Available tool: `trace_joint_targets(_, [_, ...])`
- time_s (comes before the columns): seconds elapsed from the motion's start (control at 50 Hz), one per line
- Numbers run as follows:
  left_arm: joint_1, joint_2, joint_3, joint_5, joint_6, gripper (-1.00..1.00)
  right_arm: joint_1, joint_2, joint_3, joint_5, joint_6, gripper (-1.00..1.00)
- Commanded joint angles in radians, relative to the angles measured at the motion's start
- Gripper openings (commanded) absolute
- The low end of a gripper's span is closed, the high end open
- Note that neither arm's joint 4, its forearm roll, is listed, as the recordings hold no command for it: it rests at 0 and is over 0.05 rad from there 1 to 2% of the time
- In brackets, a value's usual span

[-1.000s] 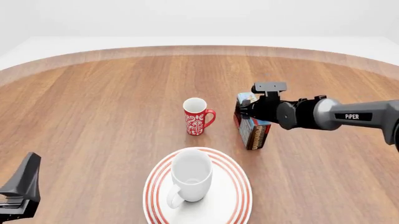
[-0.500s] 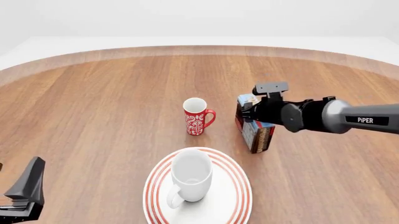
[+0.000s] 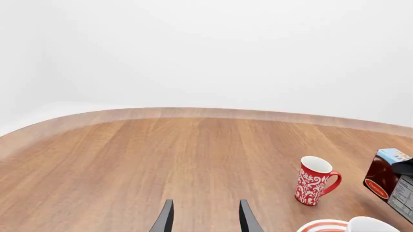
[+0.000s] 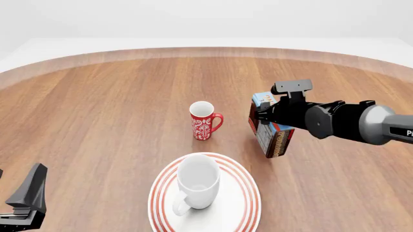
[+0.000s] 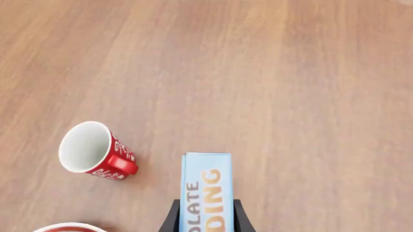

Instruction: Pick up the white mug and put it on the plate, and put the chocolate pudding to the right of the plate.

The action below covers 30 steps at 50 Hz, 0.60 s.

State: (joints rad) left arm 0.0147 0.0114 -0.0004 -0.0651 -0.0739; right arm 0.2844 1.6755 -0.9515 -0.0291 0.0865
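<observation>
- The light-blue chocolate pudding carton [image 5: 206,193] is cut off by the right wrist picture's edge, so its lettering shows only in part.
- In the front view the black right gripper [image 4: 266,117] covers much of the carton's upper part.
- The large white plate with red rings [image 3: 322,226] and the plain white mug [image 3: 372,224] show only as slivers in the left wrist view.
- The black left gripper [image 4: 26,203] is cut off at the front view's corner.

My right gripper [image 4: 266,117], clamped on the chocolate pudding [image 4: 274,133], carries it rightward and nearer me; my left gripper [image 4: 22,205] sinks slightly lower.
</observation>
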Motion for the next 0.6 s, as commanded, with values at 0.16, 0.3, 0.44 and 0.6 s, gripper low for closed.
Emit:
trace_joint_targets(0.16, [-0.003, -0.003, 0.000, 0.006, 0.007, 1.00, -0.008, -0.118, 0.059, 0.032, 0.026, -1.00])
trace_joint_targets(0.3, [-0.003, 0.000, 0.000, 0.004, 0.005, 1.00, -0.014, -0.166, 0.084, 0.048, 0.025, -1.00])
trace_joint_targets(0.44, [-0.003, -0.005, 0.000, 0.007, 0.006, 1.00, -0.020, -0.215, 0.109, 0.066, 0.026, -1.00])
trace_joint_targets(0.6, [-0.002, -0.004, 0.000, 0.006, 0.009, 1.00, -0.029, -0.275, 0.139, 0.088, 0.023, -1.00])
